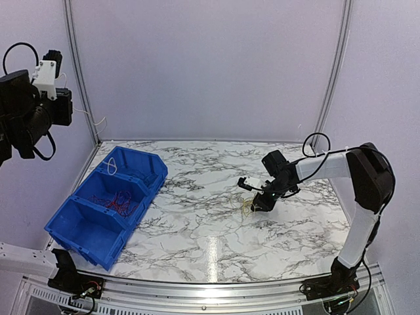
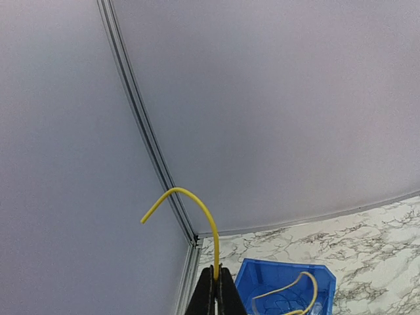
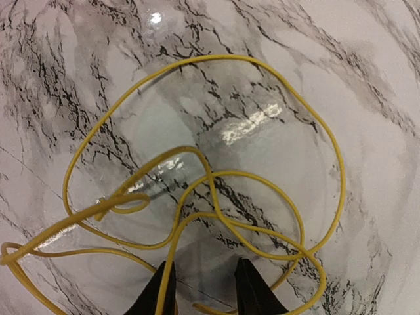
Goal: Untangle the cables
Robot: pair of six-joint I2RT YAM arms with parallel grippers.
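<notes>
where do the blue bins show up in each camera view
top external: the blue bins sit in a diagonal row at the left of the table.
left wrist: one bin at the bottom edge, just right of the upright yellow cable.
right wrist: not in it.
shared landmark: the marble table, seen in all three views.
</notes>
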